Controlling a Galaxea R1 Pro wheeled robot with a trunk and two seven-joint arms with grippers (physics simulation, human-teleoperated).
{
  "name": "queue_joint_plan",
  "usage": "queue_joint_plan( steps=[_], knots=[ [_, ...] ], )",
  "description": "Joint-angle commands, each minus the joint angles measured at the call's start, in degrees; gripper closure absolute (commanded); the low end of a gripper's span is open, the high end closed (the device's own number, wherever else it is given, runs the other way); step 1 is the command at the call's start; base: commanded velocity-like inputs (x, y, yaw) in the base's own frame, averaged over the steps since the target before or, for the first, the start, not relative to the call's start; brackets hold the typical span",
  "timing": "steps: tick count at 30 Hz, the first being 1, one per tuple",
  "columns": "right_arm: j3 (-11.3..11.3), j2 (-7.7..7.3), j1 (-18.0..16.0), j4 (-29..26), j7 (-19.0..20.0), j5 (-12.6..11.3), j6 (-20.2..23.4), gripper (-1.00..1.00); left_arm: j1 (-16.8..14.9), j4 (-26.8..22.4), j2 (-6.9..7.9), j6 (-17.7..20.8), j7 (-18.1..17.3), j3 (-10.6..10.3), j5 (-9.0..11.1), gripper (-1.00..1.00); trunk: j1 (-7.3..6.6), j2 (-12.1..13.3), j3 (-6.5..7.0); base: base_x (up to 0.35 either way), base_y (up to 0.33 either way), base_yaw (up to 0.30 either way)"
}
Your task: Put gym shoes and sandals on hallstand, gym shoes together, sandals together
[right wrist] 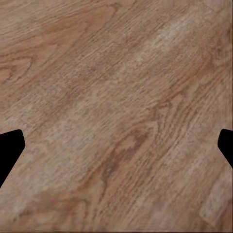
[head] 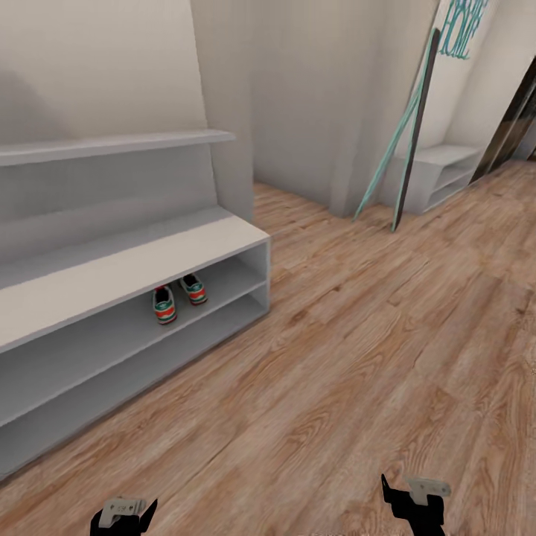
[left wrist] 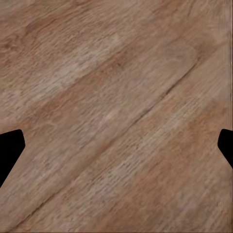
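Note:
Two cream-white gym shoes (head: 164,304) (head: 193,289) with green stripes and red heel tabs stand side by side, heels outward, on the upper open shelf of the pale hallstand (head: 112,269) at the left. The sandals are out of view. Low at the picture's bottom edge, my left gripper (head: 123,514) and right gripper (head: 413,500) hover over the corridor floor (head: 357,335). In the left wrist view the left gripper (left wrist: 116,150) is open over bare planks, its fingertips (left wrist: 9,145) far apart. My right gripper (right wrist: 116,150) is open the same way, holding nothing.
A floating shelf (head: 112,145) juts out above the bench top. A teal frame and a dark board (head: 408,134) lean on the far wall beside a small white shelf unit (head: 441,175). Wood flooring stretches from the rack to the right.

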Motion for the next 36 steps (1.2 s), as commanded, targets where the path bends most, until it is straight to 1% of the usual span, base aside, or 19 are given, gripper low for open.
queue_joint_plan(
  steps=[1,23,36],
  knots=[
    [-0.34,0.01,-0.05,0.08,-0.25,0.60,-0.16,-1.00,-0.03,0.00,-0.01,-0.19,-0.33,0.49,-0.36,-1.00,-0.01,-0.02,-0.04,0.000,0.000,-0.300],
    [-0.34,0.01,-0.05,0.08,-0.25,0.60,-0.16,-1.00,-0.03,0.00,0.02,-0.10,-0.33,0.37,-0.37,-1.00,-0.01,-0.02,-0.04,0.000,0.000,-0.300],
    [-0.34,-0.06,-0.05,0.08,-0.18,0.60,-0.16,-1.00,-0.03,0.00,-0.02,-0.10,-0.40,0.15,-0.53,-1.00,-0.01,-0.02,0.35,0.000,0.000,-0.297]
  ],
)
